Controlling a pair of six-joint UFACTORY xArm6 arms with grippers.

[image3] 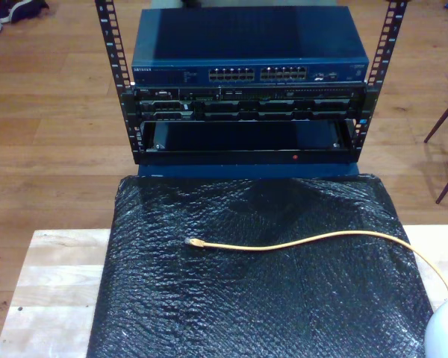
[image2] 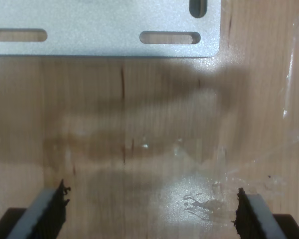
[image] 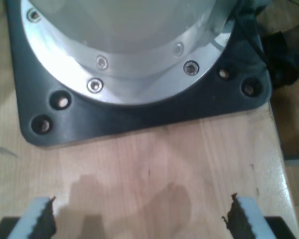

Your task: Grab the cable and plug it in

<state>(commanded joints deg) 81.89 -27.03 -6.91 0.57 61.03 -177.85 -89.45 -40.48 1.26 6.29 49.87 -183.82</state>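
My first gripper hangs open over bare wood, its two toothed fingers spread wide with nothing between them, just short of a dark base plate carrying a bolted metal flange. My second gripper is open too, holding nothing, above pale wood with a slotted metal bracket ahead of it. Neither is anywhere near the job yet. The cable lies on the black bubble wrap that covers the desk: in the exterior view its small plug rests left of centre, and the yellow cord runs in a shallow arc to the exterior view's right, then curves down toward that view's lower right corner. Beyond the wrap stands the rack, its blue switch showing a row of ports along the front. As I judge it, the step in hand is the reach and grasp. I would take the cord just behind the plug, not on the clear tip itself, so the tip stays free and points toward the ports. The wrap looks soft and uneven, so I would come down gently and close squarely across the thin cord, lest it roll out from between the fingers.
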